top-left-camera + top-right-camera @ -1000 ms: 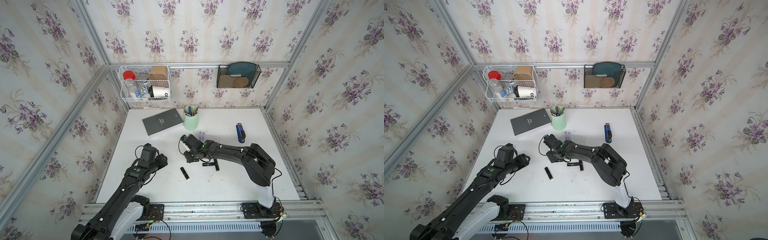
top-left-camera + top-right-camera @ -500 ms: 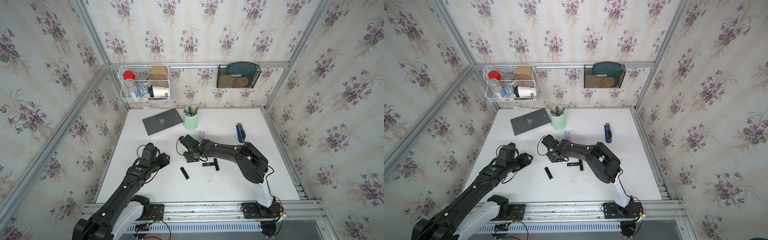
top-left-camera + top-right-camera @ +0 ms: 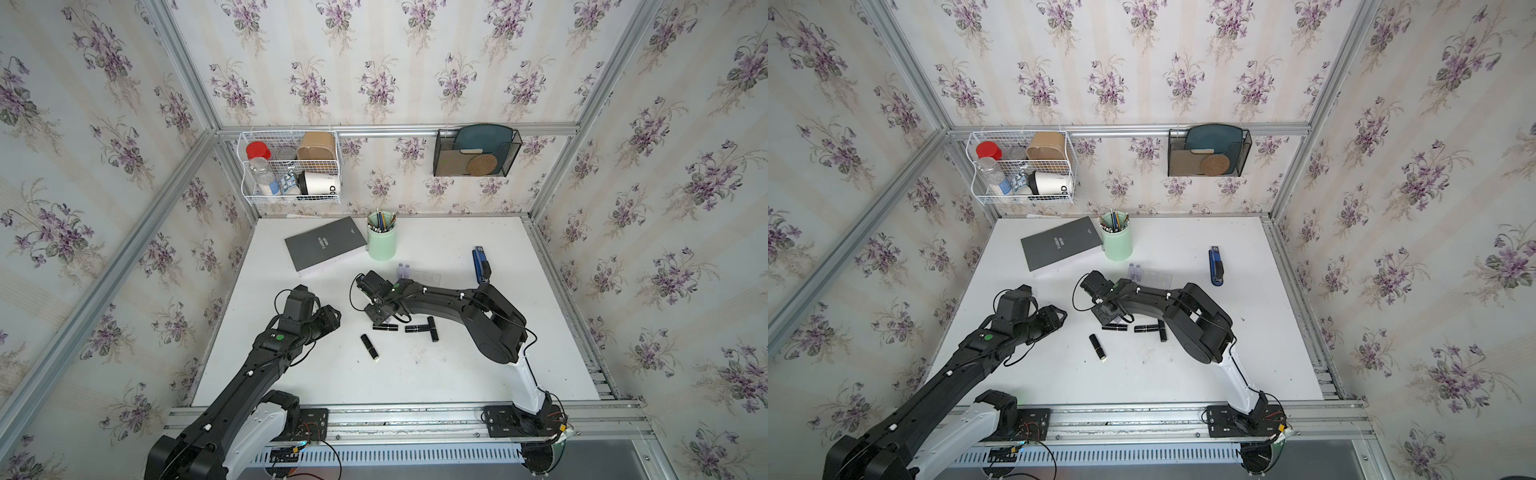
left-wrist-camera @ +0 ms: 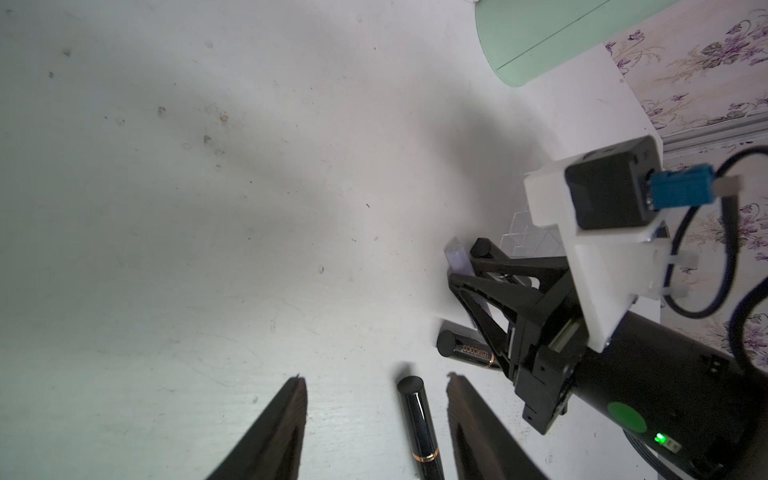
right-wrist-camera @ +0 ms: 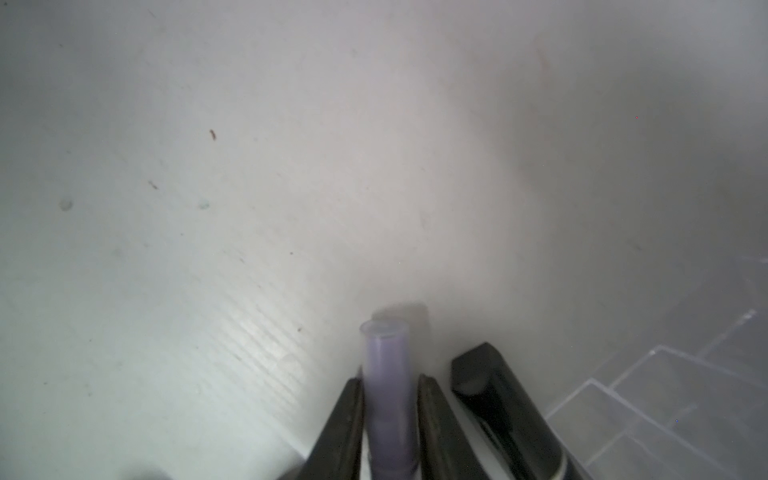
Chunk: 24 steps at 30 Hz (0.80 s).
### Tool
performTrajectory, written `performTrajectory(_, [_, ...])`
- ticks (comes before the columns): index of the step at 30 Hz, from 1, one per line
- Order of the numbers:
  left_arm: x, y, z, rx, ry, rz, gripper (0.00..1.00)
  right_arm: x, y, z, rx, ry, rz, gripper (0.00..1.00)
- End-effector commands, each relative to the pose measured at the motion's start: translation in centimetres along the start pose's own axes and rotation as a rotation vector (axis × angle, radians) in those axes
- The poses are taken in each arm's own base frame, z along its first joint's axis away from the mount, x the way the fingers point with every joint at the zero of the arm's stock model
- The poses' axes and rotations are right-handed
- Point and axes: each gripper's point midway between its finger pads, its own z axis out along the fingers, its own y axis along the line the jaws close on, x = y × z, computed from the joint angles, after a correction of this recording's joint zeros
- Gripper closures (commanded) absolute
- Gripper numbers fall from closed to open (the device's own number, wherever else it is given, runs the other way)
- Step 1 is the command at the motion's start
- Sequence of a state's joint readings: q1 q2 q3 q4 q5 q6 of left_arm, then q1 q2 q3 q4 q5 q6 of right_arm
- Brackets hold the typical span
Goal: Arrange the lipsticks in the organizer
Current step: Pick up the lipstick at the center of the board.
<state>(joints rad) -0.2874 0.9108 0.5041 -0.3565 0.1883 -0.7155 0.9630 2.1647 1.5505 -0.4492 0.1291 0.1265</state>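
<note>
Just beside held lilac lipstick point(image 5: 386, 390): black lipstick point(image 5: 509, 417), organizer point(image 5: 648, 409).

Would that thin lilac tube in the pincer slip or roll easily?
The slim pale lilac plastic tube looks smooth and round, so it would probably roll if dropped flat. The right pincer pinches only its curved sides, so it may pivot or slip.

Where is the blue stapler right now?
In both top views the blue stapler lies near the right edge of the table, just right of the clear organizer.
</note>
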Motion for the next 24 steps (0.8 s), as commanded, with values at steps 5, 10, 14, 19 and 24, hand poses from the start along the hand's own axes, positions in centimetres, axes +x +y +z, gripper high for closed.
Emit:
performTrajectory(5, [-0.6,-1.9,-1.1,0.045,0.015,0.036,0.42,-4.1,0.5,-1.5,0.003,-0.080,-0.026,0.84])
performTrajectory(10, [0.0,-3.8,-3.1,0.153,0.022,0.088,0.36,-9.5,1.8,-7.2,-0.094,-0.240,0.027,0.85])
performTrajectory(14, [1.0,-7.2,-4.9,0.385,0.002,0.121,0.31,-10.2,3.5,-11.2,-0.291,-0.352,0.182,0.87])
performTrajectory(19, [2.0,-9.6,-5.7,0.569,-0.019,0.113,0.31,-10.2,3.9,-17.1,-0.611,-0.529,0.445,0.87])
performTrajectory(24, [2.8,-11.8,-5.9,0.692,0.017,0.129,0.34,-9.9,4.3,-21.2,-0.804,-0.629,0.556,0.88])
